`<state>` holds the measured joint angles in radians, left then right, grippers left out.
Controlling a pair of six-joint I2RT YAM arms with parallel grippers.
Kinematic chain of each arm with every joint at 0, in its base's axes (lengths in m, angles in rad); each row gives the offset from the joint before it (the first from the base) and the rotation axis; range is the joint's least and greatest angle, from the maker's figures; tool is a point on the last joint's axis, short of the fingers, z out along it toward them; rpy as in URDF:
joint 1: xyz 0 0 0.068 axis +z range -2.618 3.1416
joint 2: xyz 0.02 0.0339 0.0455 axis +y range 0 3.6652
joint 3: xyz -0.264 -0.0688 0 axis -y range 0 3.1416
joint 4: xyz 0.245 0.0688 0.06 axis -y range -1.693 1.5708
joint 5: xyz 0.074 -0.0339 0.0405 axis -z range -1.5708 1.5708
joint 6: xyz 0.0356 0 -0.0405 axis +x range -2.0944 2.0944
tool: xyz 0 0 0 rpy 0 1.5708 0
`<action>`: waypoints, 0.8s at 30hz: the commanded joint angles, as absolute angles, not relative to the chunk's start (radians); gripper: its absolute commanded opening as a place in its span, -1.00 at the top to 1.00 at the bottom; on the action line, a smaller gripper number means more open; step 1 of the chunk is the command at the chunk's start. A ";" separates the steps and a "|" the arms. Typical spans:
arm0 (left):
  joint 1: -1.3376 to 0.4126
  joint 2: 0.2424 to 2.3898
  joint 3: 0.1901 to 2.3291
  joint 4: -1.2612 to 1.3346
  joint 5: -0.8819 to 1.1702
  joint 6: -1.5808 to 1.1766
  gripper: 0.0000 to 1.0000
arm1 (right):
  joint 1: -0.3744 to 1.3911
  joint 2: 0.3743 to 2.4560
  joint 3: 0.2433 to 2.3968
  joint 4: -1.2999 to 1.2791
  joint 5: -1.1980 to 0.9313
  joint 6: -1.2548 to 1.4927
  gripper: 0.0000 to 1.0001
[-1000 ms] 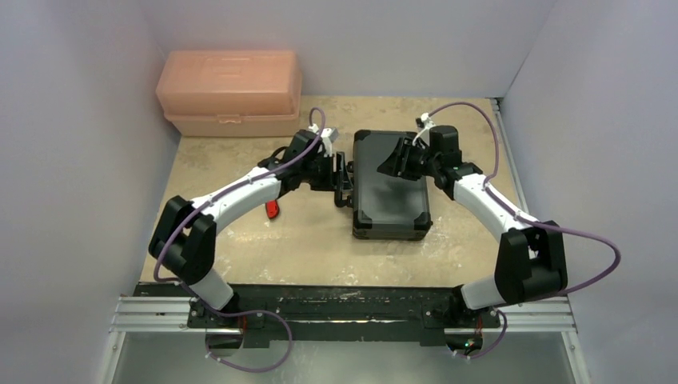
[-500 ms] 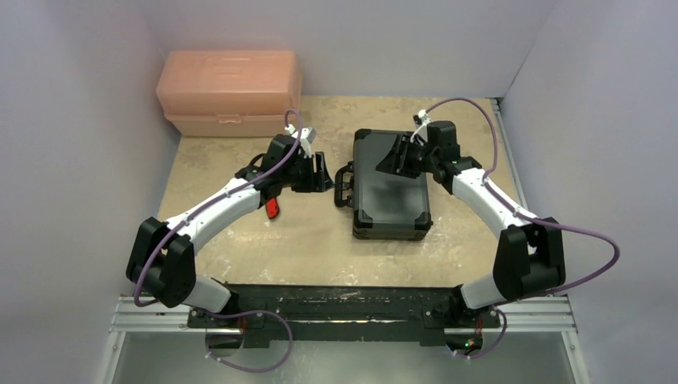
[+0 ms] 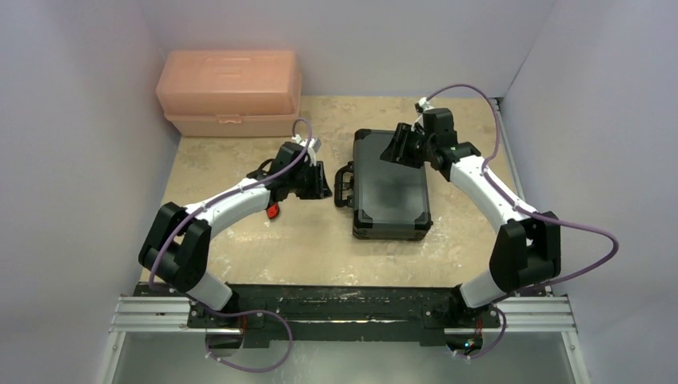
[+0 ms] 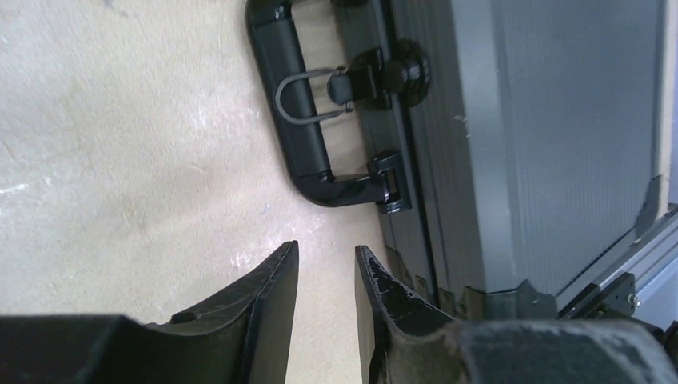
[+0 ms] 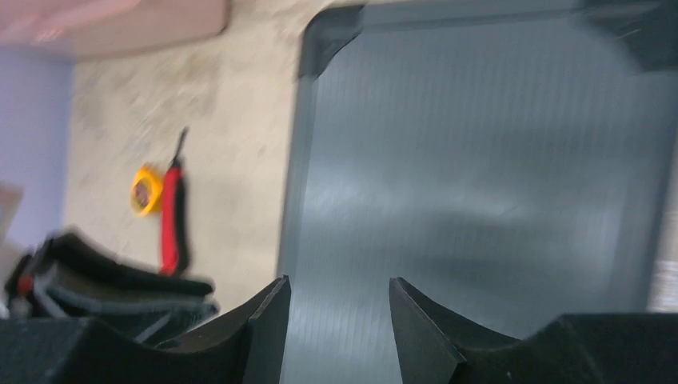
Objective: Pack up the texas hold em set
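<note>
The black case (image 3: 390,188) of the hold em set lies shut in the middle of the table, with its handle (image 3: 344,186) on the left side. Chips, cards, dice and tokens are out of view. My left gripper (image 3: 324,182) sits just left of the handle, jaws a little apart and empty. In the left wrist view the gripper (image 4: 326,252) is short of the handle (image 4: 300,120) and beside the case (image 4: 544,136). My right gripper (image 3: 397,148) hovers over the case's far left part, open and empty. In the right wrist view the gripper (image 5: 340,284) is above the lid (image 5: 480,160).
A large peach plastic box (image 3: 230,92) stands at the back left. A red screwdriver (image 3: 273,210) lies under my left forearm; it also shows in the right wrist view (image 5: 170,224) beside a small yellow item (image 5: 146,190). Walls enclose the table on three sides.
My left gripper drew back left from the case handle and came down a little. My right gripper moved toward the case's far edge. The case has not moved.
</note>
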<state>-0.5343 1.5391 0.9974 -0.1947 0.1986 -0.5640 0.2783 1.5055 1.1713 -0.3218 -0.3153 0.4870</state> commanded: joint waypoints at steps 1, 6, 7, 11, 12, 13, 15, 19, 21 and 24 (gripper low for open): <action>-0.567 1.568 0.969 -0.148 0.224 -0.574 0.40 | 0.277 1.522 1.331 -0.489 0.066 0.503 -0.08; -0.634 1.581 0.948 -0.154 0.201 -0.569 0.45 | 0.173 1.522 1.349 -0.525 0.236 0.548 -0.10; -0.641 1.583 0.940 -0.150 0.200 -0.574 0.46 | 0.150 1.525 1.341 -0.516 0.219 0.555 -0.10; -0.656 1.599 0.908 -0.123 0.211 -0.595 0.49 | 0.077 1.591 1.362 -0.538 0.213 0.551 -0.10; -0.660 1.607 0.908 -0.120 0.215 -0.597 0.49 | 0.074 1.616 1.376 -0.552 0.218 0.548 -0.11; -0.665 1.618 0.909 -0.118 0.222 -0.600 0.49 | 0.075 1.646 1.386 -0.564 0.227 0.548 -0.10; -0.677 1.639 0.918 -0.116 0.230 -0.603 0.50 | 0.074 1.682 1.393 -0.568 0.232 0.548 -0.09; -0.695 1.678 0.937 -0.090 0.261 -0.637 0.51 | 0.074 1.747 1.387 -0.547 0.169 0.510 -0.07; -0.704 1.698 0.950 -0.079 0.274 -0.655 0.51 | 0.076 1.782 1.396 -0.533 0.098 0.478 -0.06; -0.716 1.724 0.969 -0.063 0.294 -0.676 0.51 | 0.075 1.814 1.410 -0.510 0.008 0.453 -0.06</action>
<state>-0.6998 1.6989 0.9192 -0.1333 0.2474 -0.6300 0.0727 1.8053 1.3586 -0.5381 0.1410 0.4980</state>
